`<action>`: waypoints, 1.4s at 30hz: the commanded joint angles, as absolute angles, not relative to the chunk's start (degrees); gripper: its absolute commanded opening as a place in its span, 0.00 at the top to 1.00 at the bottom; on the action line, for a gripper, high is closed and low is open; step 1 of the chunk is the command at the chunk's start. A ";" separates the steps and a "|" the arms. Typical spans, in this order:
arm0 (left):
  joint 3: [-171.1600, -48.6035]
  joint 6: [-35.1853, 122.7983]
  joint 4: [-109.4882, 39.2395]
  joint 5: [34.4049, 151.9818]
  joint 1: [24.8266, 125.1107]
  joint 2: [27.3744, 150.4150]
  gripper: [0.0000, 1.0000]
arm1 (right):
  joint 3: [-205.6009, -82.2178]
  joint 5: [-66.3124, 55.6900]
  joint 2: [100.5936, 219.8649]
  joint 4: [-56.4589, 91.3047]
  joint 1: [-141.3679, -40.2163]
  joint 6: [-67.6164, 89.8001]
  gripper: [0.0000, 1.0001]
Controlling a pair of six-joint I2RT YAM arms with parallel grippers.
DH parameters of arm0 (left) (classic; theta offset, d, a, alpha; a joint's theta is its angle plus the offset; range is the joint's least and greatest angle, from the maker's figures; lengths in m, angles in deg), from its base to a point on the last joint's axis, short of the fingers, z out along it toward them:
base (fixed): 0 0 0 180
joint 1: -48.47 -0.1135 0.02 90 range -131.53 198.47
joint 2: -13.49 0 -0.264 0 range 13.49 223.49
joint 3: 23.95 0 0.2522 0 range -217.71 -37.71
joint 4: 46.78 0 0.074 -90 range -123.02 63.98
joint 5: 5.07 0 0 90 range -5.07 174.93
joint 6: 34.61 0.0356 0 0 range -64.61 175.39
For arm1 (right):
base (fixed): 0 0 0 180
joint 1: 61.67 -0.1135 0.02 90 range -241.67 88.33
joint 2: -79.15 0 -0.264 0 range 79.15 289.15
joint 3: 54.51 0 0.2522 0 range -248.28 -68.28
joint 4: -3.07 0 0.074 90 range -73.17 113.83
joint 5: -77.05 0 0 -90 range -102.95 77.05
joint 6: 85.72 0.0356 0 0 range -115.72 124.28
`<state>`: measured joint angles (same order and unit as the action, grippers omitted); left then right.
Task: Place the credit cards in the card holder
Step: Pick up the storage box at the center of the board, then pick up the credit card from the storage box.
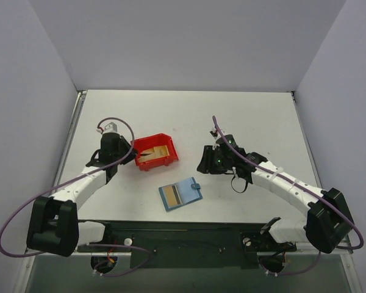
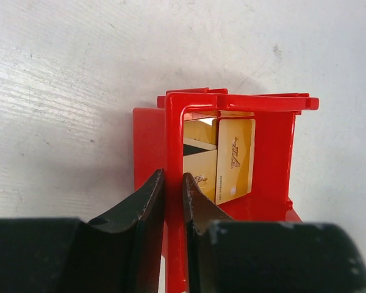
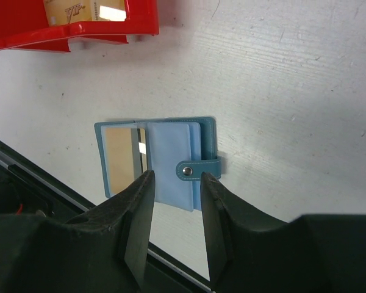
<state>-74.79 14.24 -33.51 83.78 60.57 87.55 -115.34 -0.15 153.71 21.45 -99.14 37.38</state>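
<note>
Near the middle of the white counter (image 1: 244, 116), toward its near edge, the teal-blue card holder (image 1: 180, 193) (image 3: 158, 162) lies open and flat. A gold-tan card (image 3: 119, 159) with a dark stripe shows in its left half, and the snap tab (image 3: 195, 169) sticks out over the pale blue pages on the right. Just beyond it to the left sits a red plastic bin (image 1: 165, 160) (image 2: 271, 159), touching nothing but the counter and the left arm. More credit cards (image 2: 235, 159) (image 1: 155, 148) are inside it, lying flat and overlapping one another, gold faces up.

The left fingers (image 2: 154, 198) (image 1: 132, 156) are pressed together on the bin's left side wall, one outside and one inside, pinching the red plastic between them. No card is in their grip.

To the right of the bin and beyond the card holder, the right fingers (image 3: 140, 201) (image 1: 206, 162) are spread apart and hold nothing. In the right wrist view the holder's snap tab appears in the gap between them. In the overhead view they are apart from the holder.
</note>
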 commanded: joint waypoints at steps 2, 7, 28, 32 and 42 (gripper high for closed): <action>-75.94 16.36 -33.46 84.93 60.86 80.29 1.00 | -115.12 -2.93 150.60 23.51 -98.84 38.03 0.68; -76.82 19.35 -29.77 86.16 60.77 77.57 1.00 | -116.96 -4.69 151.74 25.17 -98.84 37.76 0.68; -64.35 14.52 -46.02 94.87 67.35 70.62 1.00 | -123.29 -6.28 146.74 29.66 -98.67 32.40 0.67; -60.04 14.52 -52.08 91.53 72.89 68.25 1.00 | -125.49 -2.07 146.21 29.92 -98.67 29.16 0.67; -47.83 14.07 -64.84 77.66 82.30 59.64 1.00 | -124.27 6.38 143.13 26.76 -99.46 28.27 0.67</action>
<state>-49.42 14.50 -53.97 86.95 79.32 63.51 -124.57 1.86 145.21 28.90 -99.12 29.42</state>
